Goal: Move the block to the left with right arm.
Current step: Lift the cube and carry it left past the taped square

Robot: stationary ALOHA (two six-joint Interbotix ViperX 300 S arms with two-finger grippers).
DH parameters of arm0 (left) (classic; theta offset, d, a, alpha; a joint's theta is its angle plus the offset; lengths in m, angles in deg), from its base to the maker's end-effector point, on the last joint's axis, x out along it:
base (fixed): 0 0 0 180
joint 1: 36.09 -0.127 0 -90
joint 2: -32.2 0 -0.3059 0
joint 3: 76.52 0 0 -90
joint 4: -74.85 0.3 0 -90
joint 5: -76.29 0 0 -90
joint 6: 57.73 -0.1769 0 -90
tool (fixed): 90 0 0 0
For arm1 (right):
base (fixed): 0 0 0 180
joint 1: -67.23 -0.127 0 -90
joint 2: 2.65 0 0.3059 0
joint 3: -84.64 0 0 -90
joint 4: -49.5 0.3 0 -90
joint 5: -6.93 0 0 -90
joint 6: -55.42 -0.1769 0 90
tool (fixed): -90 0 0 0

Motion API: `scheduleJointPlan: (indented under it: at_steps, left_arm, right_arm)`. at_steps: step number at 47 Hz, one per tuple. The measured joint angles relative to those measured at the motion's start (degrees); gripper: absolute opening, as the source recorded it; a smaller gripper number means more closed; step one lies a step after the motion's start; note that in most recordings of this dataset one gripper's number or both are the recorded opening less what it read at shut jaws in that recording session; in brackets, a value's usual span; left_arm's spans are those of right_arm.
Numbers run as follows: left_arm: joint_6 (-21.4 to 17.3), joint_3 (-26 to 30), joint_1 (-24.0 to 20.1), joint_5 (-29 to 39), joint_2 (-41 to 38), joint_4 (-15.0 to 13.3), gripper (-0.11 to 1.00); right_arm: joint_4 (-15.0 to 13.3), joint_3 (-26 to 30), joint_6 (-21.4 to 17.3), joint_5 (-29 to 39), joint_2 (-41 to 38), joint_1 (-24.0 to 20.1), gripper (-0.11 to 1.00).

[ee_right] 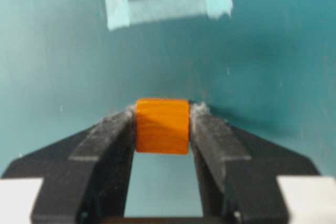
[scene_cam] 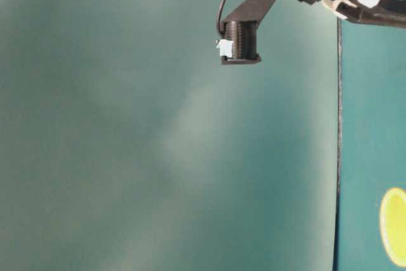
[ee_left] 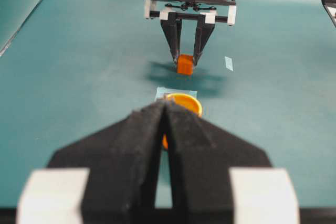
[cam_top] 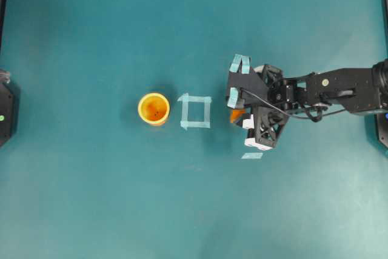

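Between right gripper (ee_right: 163, 129) jaws, block (ee_right: 162, 125) pinched on opposite flat faces, at three o'clock of tape square (cam_top: 195, 111) on worktop (cam_top: 91, 198). Looks light, rigid. Left gripper (ee_left: 164, 129) jaws clenched, empty.

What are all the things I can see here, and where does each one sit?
block: one, orange, between the right gripper's fingers.
cup: one, yellow-orange, left of the tape square.
tape square: one, pale outline, between cup and block.
tape scrap: one, pale, below the right gripper in the overhead view.
table: one, teal.
left gripper: one, black, shut, facing the cup.
right gripper: one, black with teal-taped fingers, both pads against the block.
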Motion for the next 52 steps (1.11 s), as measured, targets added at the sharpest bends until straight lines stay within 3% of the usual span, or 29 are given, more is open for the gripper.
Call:
scheduleJointPlan:
  at_steps: [18,27,33,40,52]
  left_arm:
    - [0.0,0.0,0.0,0.1,0.0,0.0,0.00]
    - [0.0,-0.1,0.0,0.3,0.0,-0.1,0.00]
    - [0.0,-0.1,0.0,0.4,0.0,0.0,0.00]
    - [-0.1,0.0,0.0,0.4,0.0,-0.1,0.00]
    - [-0.1,0.0,0.0,0.4,0.1,-0.1,0.00]
  right_arm:
    - [0.0,3.6,-1.2,19.5,13.3,0.0,0.40]
    - [0.0,3.6,-1.3,24.5,19.0,0.0,0.40]
    - [-0.1,4.5,-1.1,22.6,20.7,0.1,0.40]
    - [-0.9,6.7,-0.9,13.8,19.5,0.0,0.40]
    - [-4.0,17.1,-0.7,1.3,9.2,0.1,0.40]
